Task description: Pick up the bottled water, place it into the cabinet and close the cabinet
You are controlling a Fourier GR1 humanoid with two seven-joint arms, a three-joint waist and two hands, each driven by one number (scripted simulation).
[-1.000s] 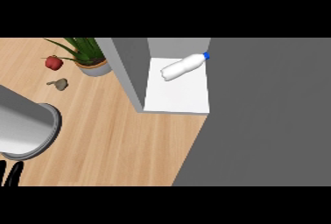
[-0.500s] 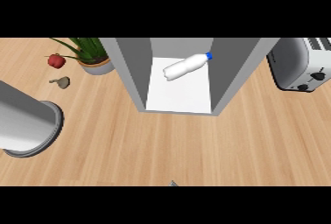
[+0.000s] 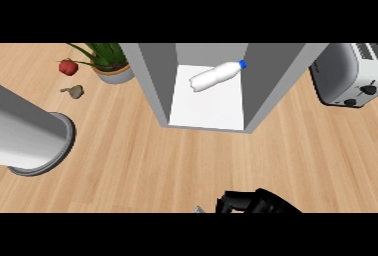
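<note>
Wooden counter (image 3: 148,165), white bottled water (image 3: 214,76) with blue cap (image 3: 242,64) lying inside open cabinet (image 3: 151,85), right hand (image 3: 255,202) at lower edge, grasp unclear

This is a kitchen: a wooden counter (image 3: 148,165) fills the frame, a silver toaster (image 3: 343,75) stands at the upper right, an open cabinet (image 3: 151,85) at top centre.

I am noting the bottled water (image 3: 214,76), white with a blue cap, lying on its side inside the grey cabinet (image 3: 151,85), cap pointing up-right; the cabinet is standing open.
</note>
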